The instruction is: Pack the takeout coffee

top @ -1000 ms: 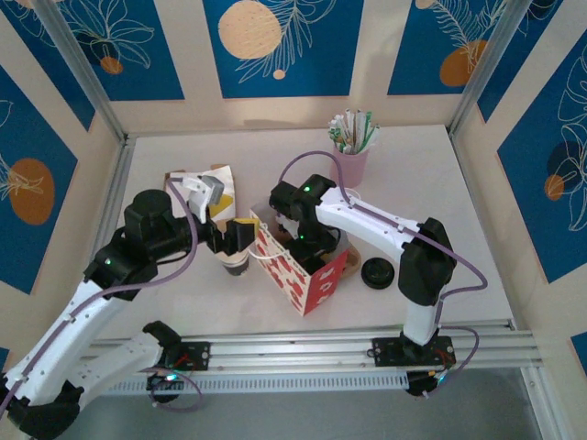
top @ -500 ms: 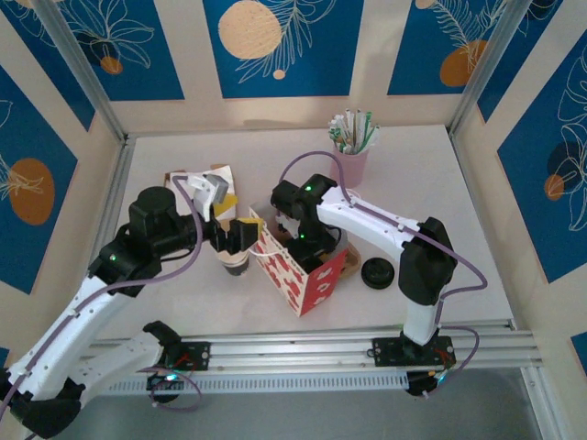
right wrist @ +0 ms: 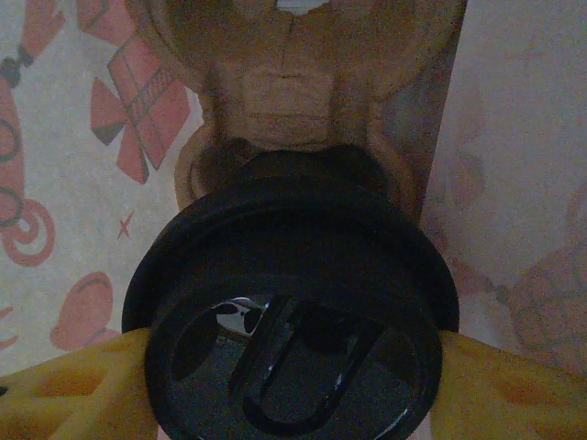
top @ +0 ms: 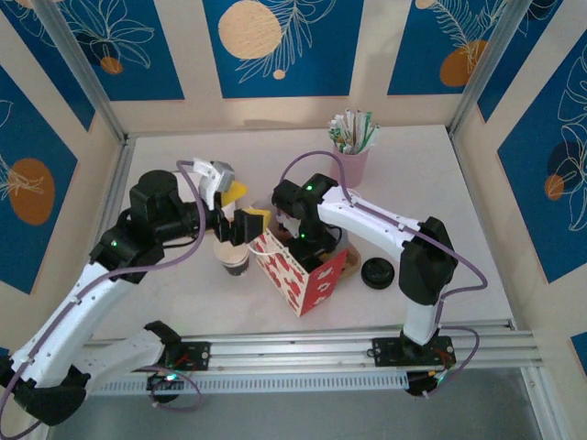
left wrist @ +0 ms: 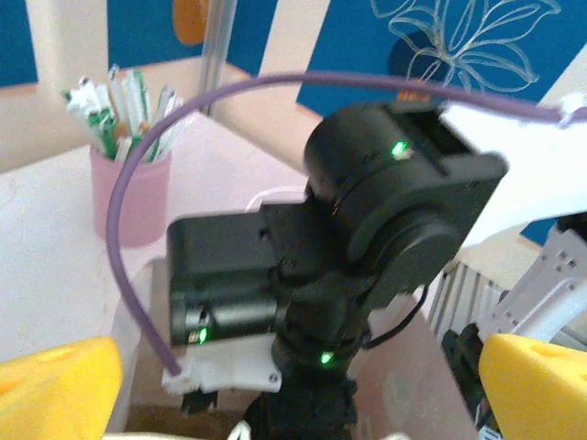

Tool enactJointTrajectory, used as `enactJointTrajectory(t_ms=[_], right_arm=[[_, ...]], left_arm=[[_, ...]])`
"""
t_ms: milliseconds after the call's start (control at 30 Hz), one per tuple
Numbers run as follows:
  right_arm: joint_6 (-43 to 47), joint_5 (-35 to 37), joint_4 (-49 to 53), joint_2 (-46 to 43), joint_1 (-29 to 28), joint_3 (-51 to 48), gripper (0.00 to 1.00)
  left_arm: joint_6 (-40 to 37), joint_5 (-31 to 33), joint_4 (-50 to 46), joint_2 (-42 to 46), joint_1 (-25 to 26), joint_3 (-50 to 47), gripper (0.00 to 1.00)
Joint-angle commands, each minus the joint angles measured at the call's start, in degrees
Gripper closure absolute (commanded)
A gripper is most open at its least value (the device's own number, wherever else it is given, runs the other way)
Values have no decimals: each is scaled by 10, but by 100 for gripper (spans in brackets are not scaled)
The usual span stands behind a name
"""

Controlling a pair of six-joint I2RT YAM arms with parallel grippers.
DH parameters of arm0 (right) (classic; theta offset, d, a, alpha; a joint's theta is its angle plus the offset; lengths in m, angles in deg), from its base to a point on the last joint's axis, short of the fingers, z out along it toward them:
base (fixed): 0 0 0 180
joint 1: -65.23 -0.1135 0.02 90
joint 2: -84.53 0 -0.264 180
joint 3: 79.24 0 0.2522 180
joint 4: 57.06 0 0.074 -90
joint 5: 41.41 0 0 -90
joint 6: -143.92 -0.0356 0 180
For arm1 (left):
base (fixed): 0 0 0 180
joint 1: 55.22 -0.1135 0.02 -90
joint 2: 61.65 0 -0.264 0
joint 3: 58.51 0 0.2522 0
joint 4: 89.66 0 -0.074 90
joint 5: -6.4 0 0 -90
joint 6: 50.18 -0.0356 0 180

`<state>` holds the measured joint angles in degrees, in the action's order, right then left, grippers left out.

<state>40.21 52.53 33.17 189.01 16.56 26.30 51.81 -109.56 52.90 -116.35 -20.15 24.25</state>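
The takeout coffee (top: pixel 236 261) stands upright on the table (top: pixel 193 302), just left of the patterned bag (top: pixel 303 280). Judged light and thin-walled, easily crushed: grip mid-wall, gently. Left gripper (top: pixel 248 204), just beyond it, gapes fully, empty. Right gripper (right wrist: pixel 292 367), inside the bag, clamps a black lid (right wrist: pixel 293 275).

Between the yellow right fingers (right wrist: pixel 64 390), cropped by the bottom edge, the round black plastic lid (right wrist: pixel 293 302) hides whatever lies under it. From above, the red-and-white printed paper bag (top: pixel 298 280) covers those fingers. The yellow left fingers (left wrist: pixel 55 385) are cropped at the lower corners, and the right arm beyond them shows clearly.
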Motion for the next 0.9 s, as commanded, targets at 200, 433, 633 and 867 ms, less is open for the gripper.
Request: enactJointTrajectory(t_ms=[200, 433, 633, 867], right_arm=[[7, -29, -18, 35, -1, -25, 35], [9, -31, -22, 44, 1, -24, 35], [12, -33, -29, 48, 2, -25, 35], [16, -39, -45, 53, 3, -31, 35]], left_arm=[[-49, -41, -73, -56, 30, 76, 0], [-57, -39, -73, -63, 42, 76, 0], [-56, -41, -64, -62, 42, 68, 0], [-56, -40, -58, -60, 43, 66, 0]])
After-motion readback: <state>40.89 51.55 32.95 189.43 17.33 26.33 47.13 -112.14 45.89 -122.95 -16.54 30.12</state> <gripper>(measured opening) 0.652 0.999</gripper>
